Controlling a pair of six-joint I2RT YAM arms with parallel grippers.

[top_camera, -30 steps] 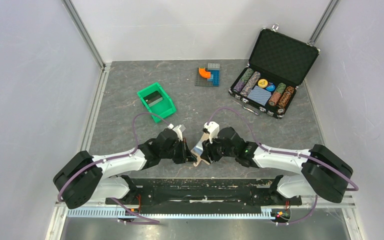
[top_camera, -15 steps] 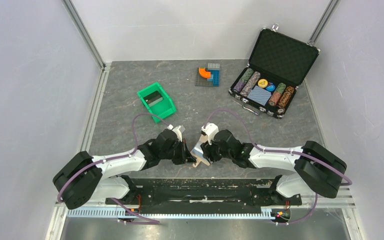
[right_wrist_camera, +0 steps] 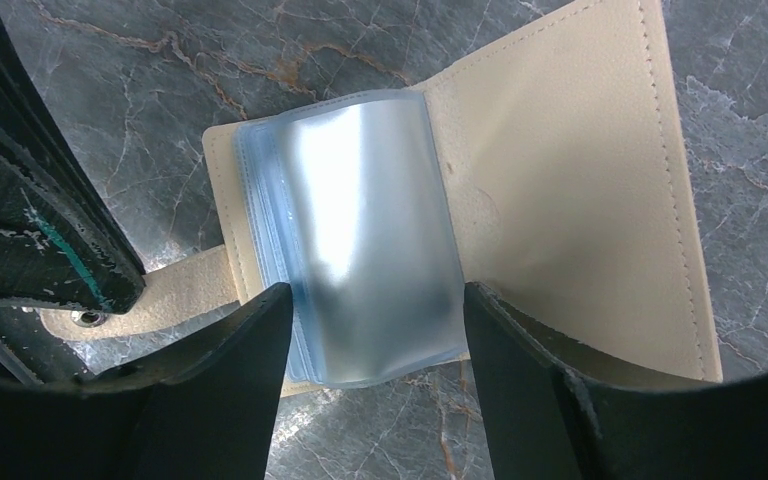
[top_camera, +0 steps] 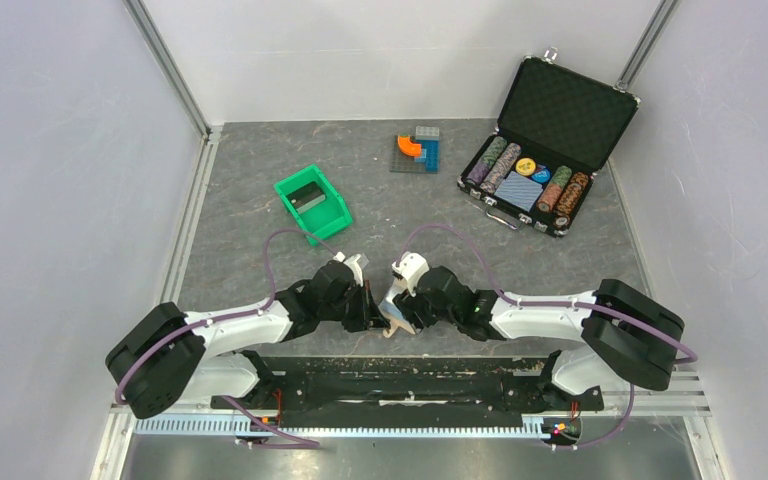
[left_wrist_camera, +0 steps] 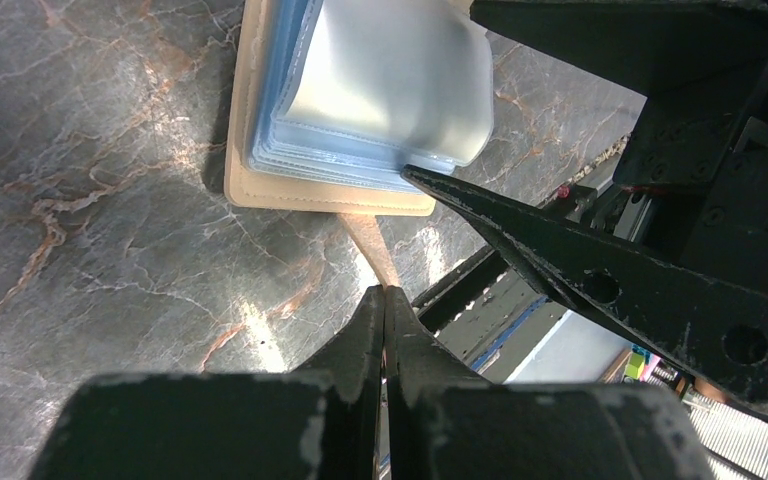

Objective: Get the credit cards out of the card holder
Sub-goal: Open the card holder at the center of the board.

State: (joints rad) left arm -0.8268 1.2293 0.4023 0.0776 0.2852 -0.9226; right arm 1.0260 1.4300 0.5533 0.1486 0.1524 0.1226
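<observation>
Nearest the arm bases we see the card holder spread open on the table. The left gripper pinches its strap tab, and the right gripper stands wide, jaws astride the light blue pockets. Farther back sit the green bin and the chip case.

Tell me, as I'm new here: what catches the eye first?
The tan leather bifold card holder lies open at front centre, its light blue plastic pockets bulging up. The left gripper pinches its strap tab; the right gripper's open jaws straddle them. Far right stands an open black chip case.
</observation>
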